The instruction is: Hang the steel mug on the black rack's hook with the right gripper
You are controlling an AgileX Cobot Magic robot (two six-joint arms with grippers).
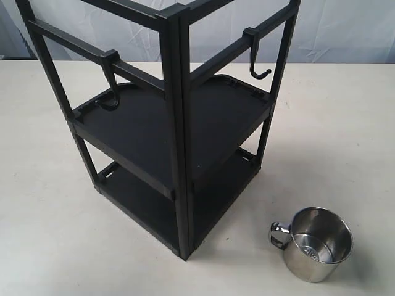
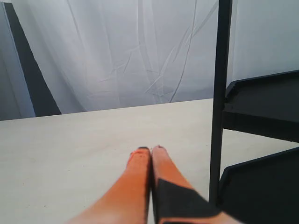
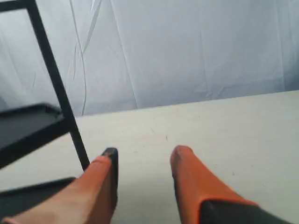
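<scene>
so the steel mug [image 1: 319, 244] sits upright on the table [image 1: 345, 142], right of the black rack [image 1: 176, 132], handle toward it, nearer the right gripper [image 3: 145, 156], which is spread apart and empty, mug outside its view.

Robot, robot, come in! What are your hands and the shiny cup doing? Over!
Left gripper shut, empty. Right gripper open, empty. Steel mug upright on table, beside black rack; slim hook bare. Nothing in the way.

The exterior view looks steeply down, close on the black rack [image 1: 179, 123]; both wrist views face low across the table [image 2: 70, 140], sharing the rack's posts.
</scene>
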